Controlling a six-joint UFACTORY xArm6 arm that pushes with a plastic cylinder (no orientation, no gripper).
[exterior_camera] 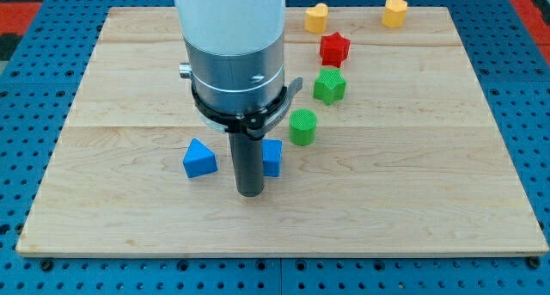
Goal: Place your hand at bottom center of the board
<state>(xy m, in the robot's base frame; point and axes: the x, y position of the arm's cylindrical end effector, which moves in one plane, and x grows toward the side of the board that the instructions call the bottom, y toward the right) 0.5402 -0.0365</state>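
My tip (249, 192) rests on the wooden board (387, 200), a little left of the board's middle and in its lower half. A blue cube (272, 157) sits just right of the rod, partly hidden behind it and touching or nearly touching it. A blue triangular block (199, 159) lies to the tip's left. A green cylinder (302, 127) stands up and right of the tip. Beyond it are a green star-like block (329, 86) and a red star block (335, 48).
Two yellow blocks sit near the board's top edge, one (316, 18) above the red star and one (394, 12) further right. The arm's white and grey body (234, 46) hides the board's upper middle. A blue pegboard table (26, 114) surrounds the board.
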